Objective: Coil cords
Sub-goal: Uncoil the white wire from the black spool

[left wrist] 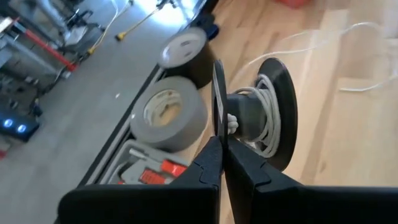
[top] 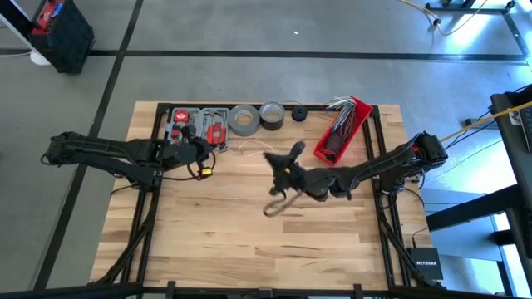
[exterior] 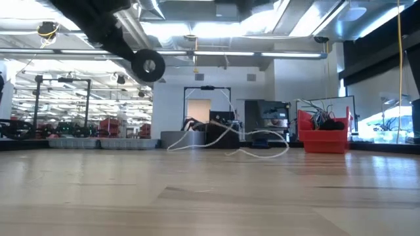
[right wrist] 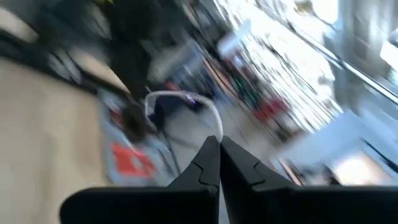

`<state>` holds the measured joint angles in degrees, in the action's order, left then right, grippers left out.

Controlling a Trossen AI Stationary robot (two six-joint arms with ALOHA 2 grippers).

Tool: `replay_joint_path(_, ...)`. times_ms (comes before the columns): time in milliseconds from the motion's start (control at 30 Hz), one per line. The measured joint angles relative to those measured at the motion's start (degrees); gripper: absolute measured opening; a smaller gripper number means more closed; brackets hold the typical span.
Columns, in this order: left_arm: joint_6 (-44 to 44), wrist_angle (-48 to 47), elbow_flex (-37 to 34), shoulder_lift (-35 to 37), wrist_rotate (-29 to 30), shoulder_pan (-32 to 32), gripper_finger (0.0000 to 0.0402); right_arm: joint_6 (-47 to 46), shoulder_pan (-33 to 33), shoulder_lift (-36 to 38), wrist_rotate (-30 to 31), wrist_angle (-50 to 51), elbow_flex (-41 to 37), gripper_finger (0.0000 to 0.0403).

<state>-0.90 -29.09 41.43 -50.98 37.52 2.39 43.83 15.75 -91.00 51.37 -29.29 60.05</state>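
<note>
The white cord (top: 249, 149) lies slack on the far middle of the table, and part of it is wound on the hub of a black spool (left wrist: 264, 118). My left gripper (top: 202, 154) holds that spool in the air at the far left; in the low view the spool (exterior: 147, 64) hangs well above the wood. My right gripper (top: 283, 166) is shut near the table's middle, blurred. In its wrist view a loop of the white cord (right wrist: 180, 96) arcs into the fingertips. No dark cord shows. My left gripper pinches the rim of the spool's thinner black disc (left wrist: 217, 99) between its two shut fingers, edge-on. The spool is lifted clear of the table, with its axle beyond the fingertips and white cord turns on the hub. My right gripper is shut on the white cord (right wrist: 214, 127), which bends up in a loop from the fingertips. The view is blurred, so the exact spot on the cord cannot be told.
Along the far edge stand a grey and red tool case (top: 195, 124), a grey tape roll (top: 243, 119), a black tape roll (top: 272, 114) and a red bin (top: 342, 129) stuffed with cables. The near half of the wooden table (top: 249, 249) is bare wood.
</note>
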Motion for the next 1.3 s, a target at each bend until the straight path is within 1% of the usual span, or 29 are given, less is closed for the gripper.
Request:
replay_joint_path(100,-0.84,-0.38,0.00,0.00,0.15,-2.06,0.0002,-0.06,1.48,0.09,-8.63,-1.14,0.00,0.0005)
replay_joint_path(200,-2.99,0.45,0.00,-0.01,1.26,-4.26,0.0002,-1.43,2.45,0.09,-20.08,1.03,0.00,0.0005)
replay_joint_path(300,-4.90,3.34,-0.02,0.00,2.05,-6.37,0.0002,-3.90,2.66,0.11,-35.16,8.06,0.04,0.0005)
replay_joint_path(333,-5.33,4.31,-0.02,0.00,2.07,-6.91,0.0002,-4.56,2.65,0.11,-39.18,10.84,0.02,0.0005)
replay_joint_path(367,-5.68,5.30,-0.02,0.00,2.05,-7.30,0.0002,-4.83,2.59,0.09,-41.97,13.20,0.00,0.0005)
replay_joint_path(400,-5.72,6.24,-0.01,0.00,2.08,-7.49,0.0002,-4.89,2.41,0.09,-43.04,15.05,0.00,0.0005)
replay_joint_path(433,-5.71,6.80,0.00,0.00,2.09,-7.50,0.0002,-5.07,2.21,0.09,-43.05,16.38,0.00,0.0005)
replay_joint_path(500,-5.57,7.18,-0.02,0.00,2.09,-7.22,0.0002,-7.81,1.85,0.09,-38.85,18.35,0.00,0.0005)
replay_joint_path(700,-3.49,8.44,-0.02,-0.02,2.07,-5.00,0.0002,-17.36,-0.82,0.09,-16.48,22.79,0.00,0.0011)
replay_joint_path(800,-2.90,9.15,-0.02,0.00,2.09,-4.04,0.0002,-22.47,-2.37,0.09,-6.66,25.34,0.00,0.0034)
replay_joint_path(867,-2.43,9.02,-0.02,-0.02,2.07,-3.50,0.0002,-25.72,-3.56,0.09,-3.43,27.50,0.02,0.0060)
replay_joint_path(1000,-1.78,9.00,-0.02,-0.02,2.07,-2.37,0.0002,-28.40,-5.08,0.09,-3.04,30.66,0.01,0.0116)
replay_joint_path(1100,-0.05,9.01,-0.02,-0.02,1.56,-1.33,0.0002,-28.22,-5.57,0.09,-3.69,30.47,0.00,0.0148)
replay_joint_path(1200,2.02,9.48,-0.02,-0.02,0.86,-0.41,0.0002,-26.27,-7.05,0.09,-8.51,28.90,0.01,0.0164)
replay_joint_path(1300,3.55,10.24,-0.02,-0.02,0.38,0.40,0.0002,-22.66,-10.18,-0.40,-15.77,22.80,0.01,0.0169)
